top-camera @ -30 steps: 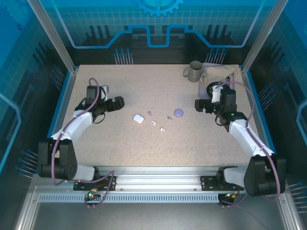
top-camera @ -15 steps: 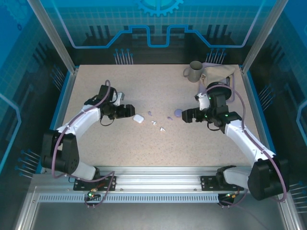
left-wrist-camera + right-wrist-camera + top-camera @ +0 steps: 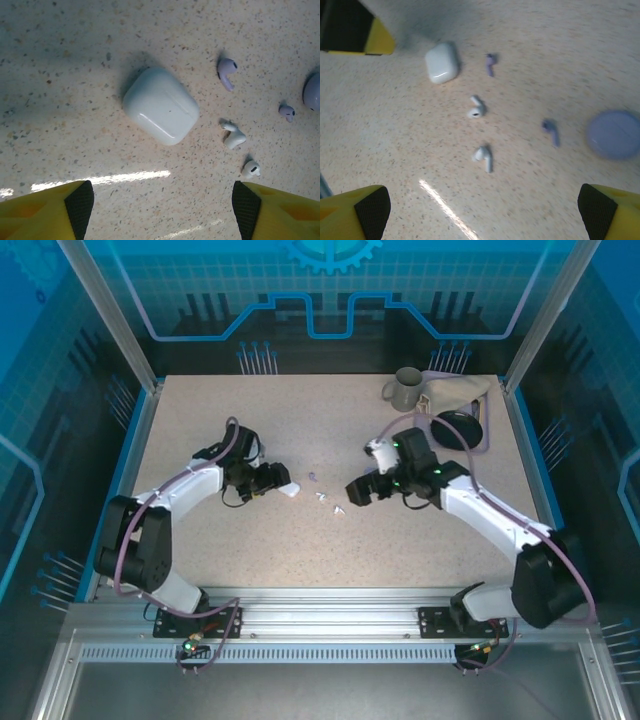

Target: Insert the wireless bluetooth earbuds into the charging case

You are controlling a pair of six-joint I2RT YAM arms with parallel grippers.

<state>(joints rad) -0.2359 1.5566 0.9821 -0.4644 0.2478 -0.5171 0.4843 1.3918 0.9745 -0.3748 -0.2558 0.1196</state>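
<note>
White earbuds (image 3: 234, 137): two, lying loose, just right of the closed charging case (image 3: 161, 106).
Left gripper (image 3: 162, 210): fingers spread, near the case, not touching.
Right gripper (image 3: 485, 210): fingers spread, holding nothing.
Lavender earbuds (image 3: 226, 70): two, beyond the white pair.

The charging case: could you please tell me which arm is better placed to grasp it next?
Left, likely: the left gripper is open right above the charging case; the right gripper faces the earbuds.

White case (image 3: 161, 105); white, lavender earbuds (image 3: 234, 136)
</note>
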